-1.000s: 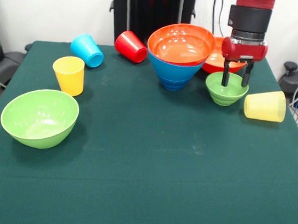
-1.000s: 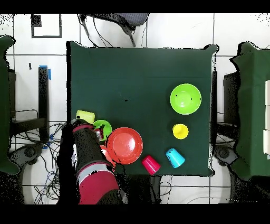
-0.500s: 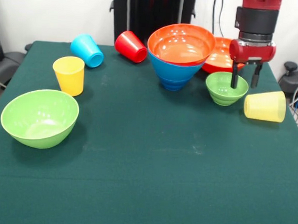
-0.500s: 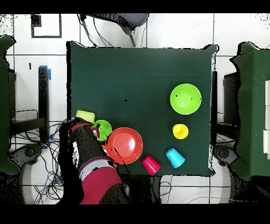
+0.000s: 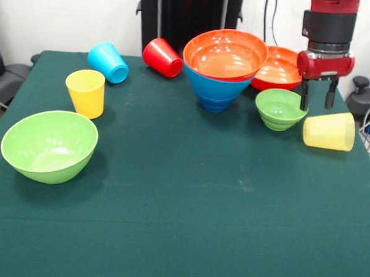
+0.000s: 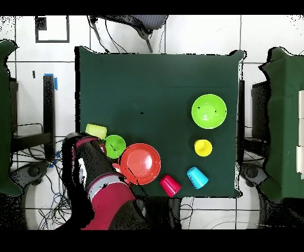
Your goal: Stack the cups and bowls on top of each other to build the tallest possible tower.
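Pincer (image 5: 316, 102): two dark fingers spread apart, holding nothing; it hangs just beside the rim of the small glossy green plastic bowl (image 5: 279, 109), above the gap between that bowl and the translucent ribbed pale-yellow tumbler (image 5: 329, 130), which lies on its side

Behind the small bowl: wide orange-red plastic bowl (image 5: 279, 68), upright on the dark green cloth worktop (image 5: 187, 207)

Tower (image 5: 223, 69): a second wide orange-red bowl nested in a big blue one, centre back of the worktop

Further out: red plastic tumbler (image 5: 162, 57) and light blue tumbler (image 5: 108, 62), both tipped over near the back edge; opaque yellow tumbler (image 5: 85, 93) standing mouth up; big light-green plastic bowl (image 5: 49, 145) near the left edge, well apart from the rest

Small dark blue bowl: at the bottom of the tower, under the big blue one

Handling, judged: light, stiff, slick thin-walled plastic, not fragile; bowls best pinched across the rim wall, tumblers across the body; fallen cups may roll

Markings: no brand, label or writing legible
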`<state>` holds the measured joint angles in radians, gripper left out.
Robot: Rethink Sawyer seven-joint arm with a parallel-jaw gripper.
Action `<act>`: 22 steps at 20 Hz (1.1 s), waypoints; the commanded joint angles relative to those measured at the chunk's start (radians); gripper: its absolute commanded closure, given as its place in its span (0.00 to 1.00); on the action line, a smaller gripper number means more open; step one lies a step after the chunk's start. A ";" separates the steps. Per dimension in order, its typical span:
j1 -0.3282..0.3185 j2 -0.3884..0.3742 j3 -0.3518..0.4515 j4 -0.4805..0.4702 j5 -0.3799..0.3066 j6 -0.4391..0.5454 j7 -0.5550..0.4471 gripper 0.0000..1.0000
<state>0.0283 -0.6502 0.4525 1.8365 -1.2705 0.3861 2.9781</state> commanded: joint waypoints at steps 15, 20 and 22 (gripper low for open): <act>0.033 0.098 0.004 -0.020 0.018 0.143 -0.418 0.00; 0.044 0.084 -0.016 -0.025 0.011 0.140 -0.424 0.00; 0.044 0.084 -0.021 -0.027 0.013 0.134 -0.425 0.00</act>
<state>0.0573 -0.5747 0.4504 1.8362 -1.2339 0.4096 2.7805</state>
